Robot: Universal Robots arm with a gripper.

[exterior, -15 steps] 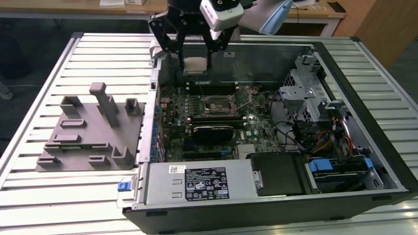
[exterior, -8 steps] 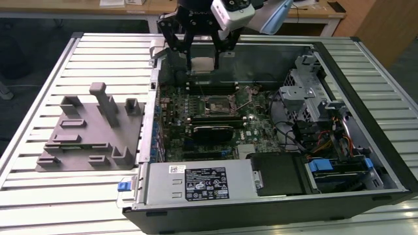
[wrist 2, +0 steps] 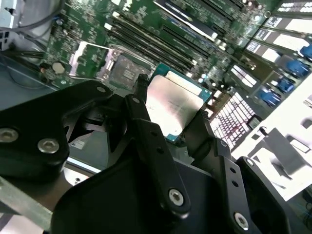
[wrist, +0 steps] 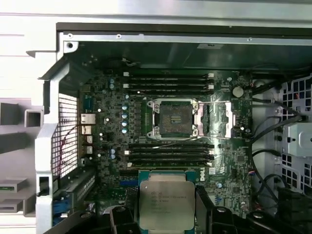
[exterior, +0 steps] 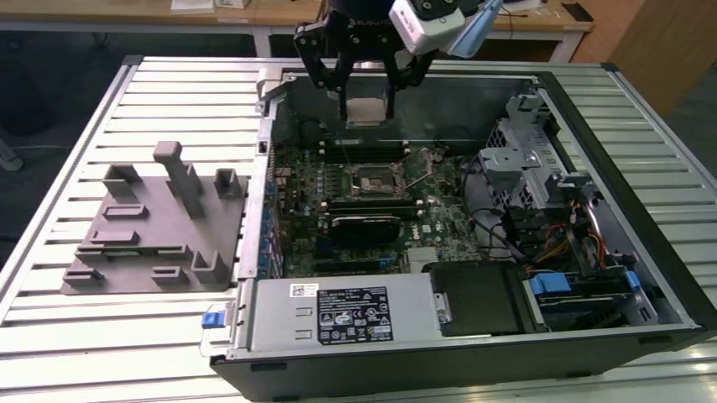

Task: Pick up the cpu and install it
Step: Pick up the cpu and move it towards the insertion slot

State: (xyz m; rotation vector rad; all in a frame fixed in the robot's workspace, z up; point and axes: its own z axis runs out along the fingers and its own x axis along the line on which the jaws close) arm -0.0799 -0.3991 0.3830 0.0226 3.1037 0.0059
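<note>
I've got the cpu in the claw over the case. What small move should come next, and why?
Probably shift the claw sideways until the cpu sits over the socket, before any descent. The claw is shut on the cpu, high up and off to one side of the socket, which looks open.

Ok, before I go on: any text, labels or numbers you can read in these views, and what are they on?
No text reads clearly here.
Print lines on the metal top of the cpu, held in the claw: too blurred.
Dense print and symbols on the power supply label: too small.
Print on the white sticker beside it: too small.
</note>
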